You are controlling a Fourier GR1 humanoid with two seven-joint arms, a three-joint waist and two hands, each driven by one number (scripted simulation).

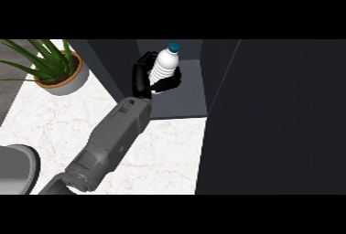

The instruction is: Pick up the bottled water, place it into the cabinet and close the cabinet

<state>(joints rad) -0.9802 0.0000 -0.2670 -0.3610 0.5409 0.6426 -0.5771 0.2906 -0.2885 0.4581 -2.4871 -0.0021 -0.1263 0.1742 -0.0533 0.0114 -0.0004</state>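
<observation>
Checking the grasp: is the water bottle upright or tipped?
Nearly upright: the water bottle stands cap-up, leaning slightly, in the left hand inside the cabinet.

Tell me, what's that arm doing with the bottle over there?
The robot's left hand is curled round a bottle of water, holding it upright just inside the open dark cabinet. The bottle has a white body and a teal cap. The cabinet door stands open on the right. A potted plant sits on the white marble counter to the left. The other hand is out of view.
</observation>
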